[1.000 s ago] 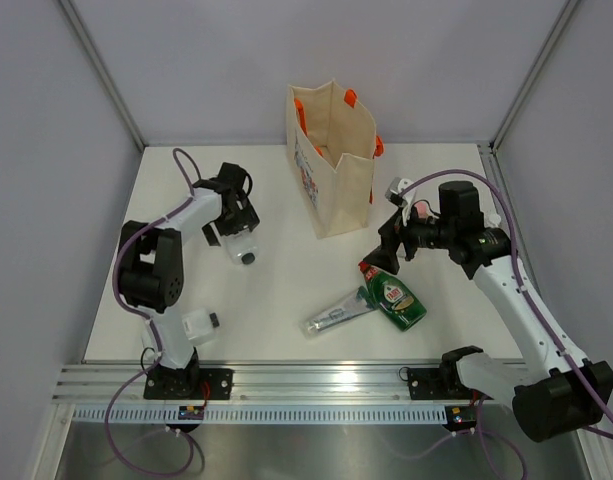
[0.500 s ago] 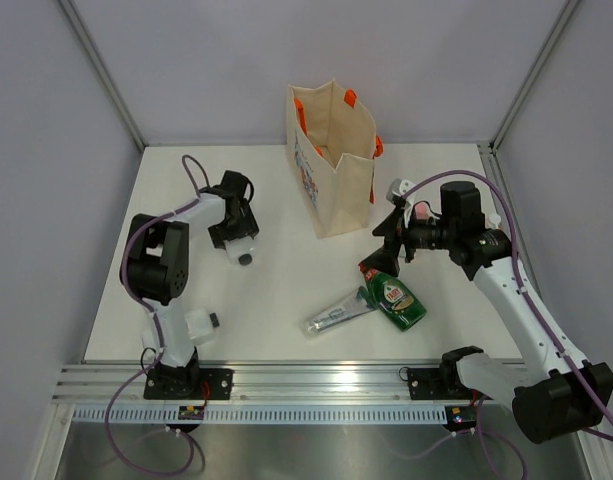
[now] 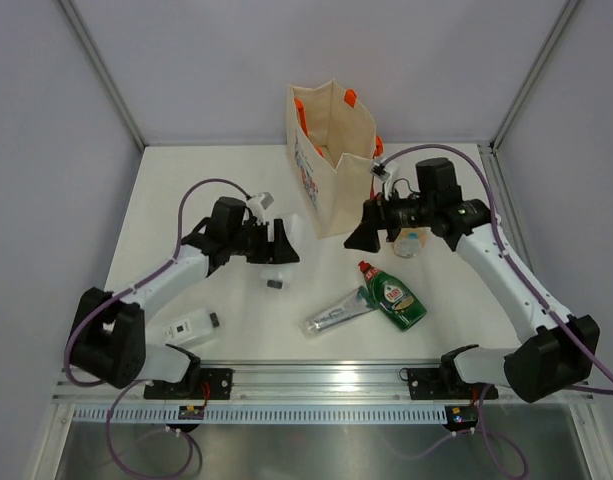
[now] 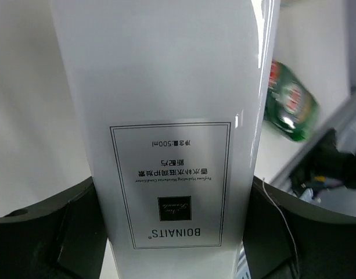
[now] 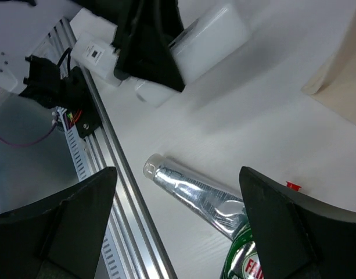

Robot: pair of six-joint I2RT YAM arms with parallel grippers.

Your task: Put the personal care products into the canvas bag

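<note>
My left gripper [image 3: 279,247] is shut on a white bottle [image 3: 276,270] with a dark cap, left of the table's middle. In the left wrist view that bottle [image 4: 178,128] fills the gap between the fingers. My right gripper [image 3: 362,236] stands open with nothing in it, close to the front corner of the canvas bag [image 3: 331,160]. Below it lie a green red-capped bottle [image 3: 393,296] and a silvery tube [image 3: 338,312]. The right wrist view shows the tube [image 5: 195,189] and the green bottle [image 5: 247,261] between its spread fingers [image 5: 67,226]. An amber bottle [image 3: 411,242] lies under the right forearm.
A second white bottle [image 3: 191,327] lies near the left arm's base, seen too in the right wrist view [image 5: 96,52]. An aluminium rail [image 3: 316,380] runs along the table's near edge. Grey walls close in the sides and back.
My left arm has swung from the back left toward the table's middle with the white bottle in its grip. My right gripper has barely moved and is still near the bag.
</note>
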